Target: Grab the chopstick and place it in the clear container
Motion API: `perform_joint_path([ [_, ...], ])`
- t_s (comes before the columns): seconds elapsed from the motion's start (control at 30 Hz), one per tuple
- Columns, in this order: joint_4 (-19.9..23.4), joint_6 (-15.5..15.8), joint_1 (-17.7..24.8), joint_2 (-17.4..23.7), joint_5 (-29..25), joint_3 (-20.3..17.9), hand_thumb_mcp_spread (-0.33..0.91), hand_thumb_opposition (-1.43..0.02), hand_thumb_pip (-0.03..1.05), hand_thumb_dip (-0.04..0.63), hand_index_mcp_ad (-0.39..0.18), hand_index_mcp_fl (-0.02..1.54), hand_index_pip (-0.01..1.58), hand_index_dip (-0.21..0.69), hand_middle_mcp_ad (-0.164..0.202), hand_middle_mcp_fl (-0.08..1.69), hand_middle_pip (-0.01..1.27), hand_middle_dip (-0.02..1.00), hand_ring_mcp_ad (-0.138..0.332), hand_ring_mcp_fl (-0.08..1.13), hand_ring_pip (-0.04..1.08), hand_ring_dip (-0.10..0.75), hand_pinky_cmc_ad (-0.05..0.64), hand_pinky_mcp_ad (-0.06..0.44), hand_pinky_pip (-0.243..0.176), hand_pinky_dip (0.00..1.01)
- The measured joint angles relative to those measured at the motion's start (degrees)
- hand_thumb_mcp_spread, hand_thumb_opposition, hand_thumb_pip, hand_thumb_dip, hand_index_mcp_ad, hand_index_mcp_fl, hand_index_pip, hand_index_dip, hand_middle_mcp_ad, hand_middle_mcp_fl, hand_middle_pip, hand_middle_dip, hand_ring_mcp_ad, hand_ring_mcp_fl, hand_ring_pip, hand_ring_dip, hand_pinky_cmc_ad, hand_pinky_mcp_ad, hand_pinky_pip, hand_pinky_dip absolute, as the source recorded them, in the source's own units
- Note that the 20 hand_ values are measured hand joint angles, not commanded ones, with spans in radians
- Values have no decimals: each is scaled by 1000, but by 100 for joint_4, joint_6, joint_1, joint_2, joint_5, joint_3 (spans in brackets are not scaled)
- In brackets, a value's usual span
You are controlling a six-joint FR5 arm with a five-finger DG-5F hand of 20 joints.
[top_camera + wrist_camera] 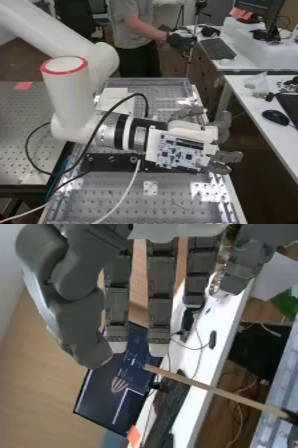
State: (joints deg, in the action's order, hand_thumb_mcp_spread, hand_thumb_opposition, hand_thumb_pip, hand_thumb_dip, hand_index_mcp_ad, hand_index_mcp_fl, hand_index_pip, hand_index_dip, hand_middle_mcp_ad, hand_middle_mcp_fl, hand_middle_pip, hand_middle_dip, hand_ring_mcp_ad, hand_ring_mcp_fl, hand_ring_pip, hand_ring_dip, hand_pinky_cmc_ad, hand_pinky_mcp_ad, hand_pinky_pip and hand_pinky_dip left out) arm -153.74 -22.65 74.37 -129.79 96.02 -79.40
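Observation:
The dark grey hand (225, 159) is beyond the right side of the perforated bench's middle in the high view, at the end of the white arm. In the wrist view the hand (159, 294) has long, straight fingers spread a little apart, with the thumb bent loosely beside them; it is open. A thin pale wooden chopstick (216, 390) runs at a slant past the fingertips. One of its ends is close to them, and the other meets a small black piece. I cannot tell whether the near end touches a finger.
A perforated metal bench (149, 205) with a clear plate lies under the arm, and a black bracket (110, 161) crosses it. Loose cables loop beside the wrist. White desks (256, 107) with a mouse and keyboards stand to the right.

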Motion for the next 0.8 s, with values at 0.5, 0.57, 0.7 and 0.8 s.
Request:
perform_joint_path([
  [0.5,274,-1074,7,-293,66,-50,426,-834,658,309,-211,557,707,188,61,754,124,641,148,192,115,258,379,278,-108,152],
  [0.57,310,-1079,8,-276,57,-109,426,-834,658,309,-211,565,709,188,58,754,124,641,148,192,113,260,379,278,-108,152],
  [0.7,365,-1013,15,-222,28,-210,426,-834,658,309,-209,593,707,171,61,752,124,641,148,195,105,265,379,279,-108,152],
  [0.8,379,-832,23,-192,35,-245,426,-834,658,309,-209,593,707,171,61,757,124,641,148,192,112,278,379,279,-106,152],
])
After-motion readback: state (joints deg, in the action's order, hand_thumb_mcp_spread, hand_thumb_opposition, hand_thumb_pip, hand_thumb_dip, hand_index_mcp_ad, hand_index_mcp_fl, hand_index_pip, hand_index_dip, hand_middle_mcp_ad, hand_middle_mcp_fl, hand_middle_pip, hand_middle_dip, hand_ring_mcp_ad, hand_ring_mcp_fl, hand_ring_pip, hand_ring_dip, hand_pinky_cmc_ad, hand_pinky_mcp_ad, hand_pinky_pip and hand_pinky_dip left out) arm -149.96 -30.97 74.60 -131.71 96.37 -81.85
